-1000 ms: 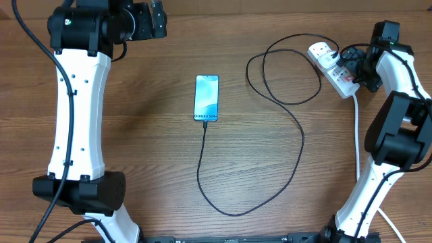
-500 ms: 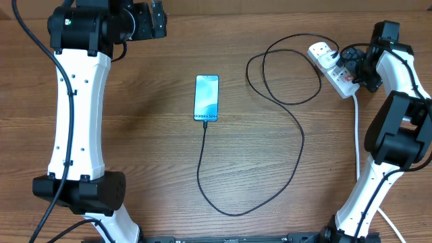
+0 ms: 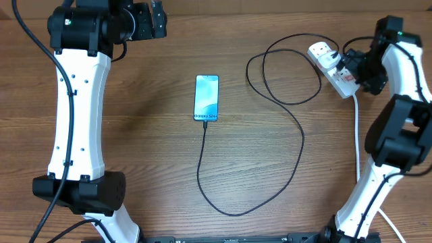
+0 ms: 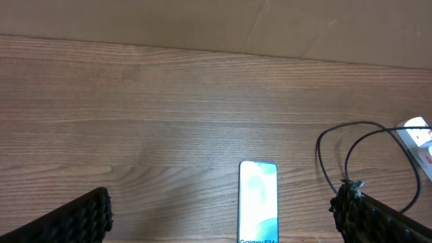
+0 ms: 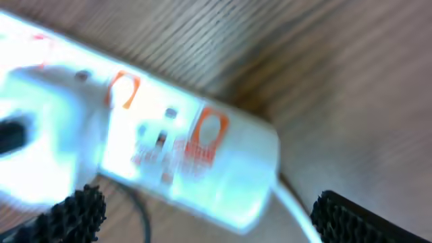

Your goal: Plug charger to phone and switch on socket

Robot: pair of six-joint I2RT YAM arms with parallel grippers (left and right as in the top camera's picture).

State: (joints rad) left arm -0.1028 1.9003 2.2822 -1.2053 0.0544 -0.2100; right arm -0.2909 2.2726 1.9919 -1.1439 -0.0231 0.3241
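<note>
A brown wood-grain table point(image 3: 148, 162) lies under even light.

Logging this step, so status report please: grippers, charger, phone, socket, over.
Left gripper open, empty, back from phone. Right gripper open over socket, cord end. Charger reaches phone's end and socket; switch unreadable. Nothing blocking.

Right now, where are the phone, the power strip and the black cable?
phone point(image 3: 207, 98): overhead view, middle of its blue screen.
power strip point(image 5: 162, 115): right wrist view, white body between two red switches.
cable point(image 3: 198, 169): overhead view, the stretch running down from the phone's end.
</note>
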